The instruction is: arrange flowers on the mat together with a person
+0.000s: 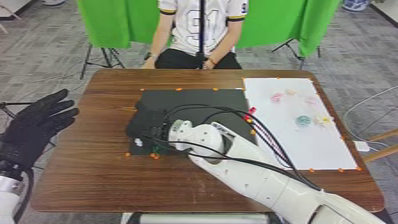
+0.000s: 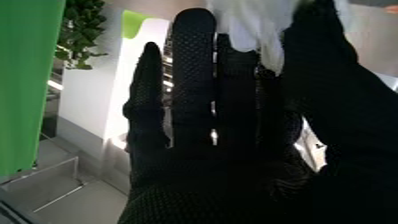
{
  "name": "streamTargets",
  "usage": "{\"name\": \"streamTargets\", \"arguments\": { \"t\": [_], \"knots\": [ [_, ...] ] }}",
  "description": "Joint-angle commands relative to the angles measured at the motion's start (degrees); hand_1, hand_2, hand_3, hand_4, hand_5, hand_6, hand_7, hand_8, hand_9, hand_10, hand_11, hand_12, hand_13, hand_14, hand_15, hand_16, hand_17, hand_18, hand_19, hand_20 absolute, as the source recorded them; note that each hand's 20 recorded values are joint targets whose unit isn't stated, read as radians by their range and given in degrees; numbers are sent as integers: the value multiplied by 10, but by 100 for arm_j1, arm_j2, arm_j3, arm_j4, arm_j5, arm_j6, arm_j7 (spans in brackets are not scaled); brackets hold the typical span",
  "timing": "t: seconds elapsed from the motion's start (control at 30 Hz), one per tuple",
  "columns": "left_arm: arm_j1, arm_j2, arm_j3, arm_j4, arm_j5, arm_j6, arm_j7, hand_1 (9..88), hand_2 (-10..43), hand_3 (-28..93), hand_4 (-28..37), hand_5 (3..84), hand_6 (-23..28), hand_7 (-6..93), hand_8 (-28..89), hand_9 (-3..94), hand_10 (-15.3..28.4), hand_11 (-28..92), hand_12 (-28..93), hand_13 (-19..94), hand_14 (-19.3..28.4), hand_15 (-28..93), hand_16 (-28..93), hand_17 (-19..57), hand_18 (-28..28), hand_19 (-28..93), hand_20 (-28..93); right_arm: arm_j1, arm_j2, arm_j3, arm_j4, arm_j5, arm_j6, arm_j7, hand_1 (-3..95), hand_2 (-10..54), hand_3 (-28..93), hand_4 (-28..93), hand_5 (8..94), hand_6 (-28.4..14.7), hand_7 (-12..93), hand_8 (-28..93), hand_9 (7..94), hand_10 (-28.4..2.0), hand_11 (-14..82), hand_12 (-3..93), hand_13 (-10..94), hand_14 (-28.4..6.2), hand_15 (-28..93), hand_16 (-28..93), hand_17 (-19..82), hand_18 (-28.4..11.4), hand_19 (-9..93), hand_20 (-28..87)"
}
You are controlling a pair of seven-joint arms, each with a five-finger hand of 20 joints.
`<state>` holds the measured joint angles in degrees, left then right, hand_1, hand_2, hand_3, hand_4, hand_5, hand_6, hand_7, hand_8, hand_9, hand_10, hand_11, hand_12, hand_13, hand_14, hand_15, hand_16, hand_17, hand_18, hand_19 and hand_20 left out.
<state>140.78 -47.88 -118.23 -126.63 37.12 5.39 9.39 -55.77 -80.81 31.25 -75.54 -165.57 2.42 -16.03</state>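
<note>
Currently, the right robot hand point(image 1: 145, 126) is over the left part of the black mat point(image 1: 182, 97), its arm coming across the tabletop point(image 1: 98, 187) from the near right. In the right wrist view, it is grasping a soft-looking white thing point(image 2: 253, 25) between thumb and fingers, near their tips; what exactly that is, I cannot tell. The left robot hand point(image 1: 34, 122) is released, fingers extended, out at the tabletop's left edge.

Beside the black mat, to its right, lies the white mat point(image 1: 306, 152), with 5 flowers on it. Toward its far end are 3 pale flowers point(image 1: 277, 96), near each other; closer in, a blue-green flower point(image 1: 304, 121) sits just beside a yellow flower point(image 1: 323, 120). A small red thing point(image 1: 250, 115) is by the black mat's right edge, and orange pieces point(image 1: 179, 89) are dotted around both mats.
</note>
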Motion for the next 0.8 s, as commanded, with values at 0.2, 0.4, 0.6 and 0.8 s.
{"name": "streamTargets", "arguments": {
  "t": [0.2,0.4,0.6,0.8],
  "knots": [
    [60,-61,-7,13,14,44,-53,255,-12,703,-255,331,42,151,-77,291,126,177,197,233,153,276,37,-79,226,450,119,83,34,110,-308,161,-101,312,352,-95,763,-283,564,58,435,-56,647,-66,350,272,528,-55,562,276,165,-156,573,412],
    [52,-82,3,23,25,23,-79,255,-11,703,-255,332,42,149,-77,291,127,177,197,233,153,276,37,-79,226,450,120,166,150,54,-416,276,-124,422,337,-95,794,-283,551,56,409,-115,622,-67,348,267,517,-57,566,272,161,-156,572,410],
    [73,-203,1,21,28,-26,-139,255,-10,701,-255,332,42,148,-77,291,127,178,197,233,152,275,36,-79,225,450,119,-165,472,596,-1052,739,-557,350,320,-95,824,-283,532,53,415,-197,588,-70,338,261,489,-63,566,261,154,-159,569,406],
    [37,-422,92,12,64,-102,-212,255,-10,701,-255,333,43,149,-77,291,126,178,196,233,152,276,37,-79,225,450,119,-1187,1139,2035,-2180,3118,-326,385,372,-22,900,-267,490,41,411,-102,545,-80,311,250,458,-60,498,231,150,-159,560,381]
  ]
}}
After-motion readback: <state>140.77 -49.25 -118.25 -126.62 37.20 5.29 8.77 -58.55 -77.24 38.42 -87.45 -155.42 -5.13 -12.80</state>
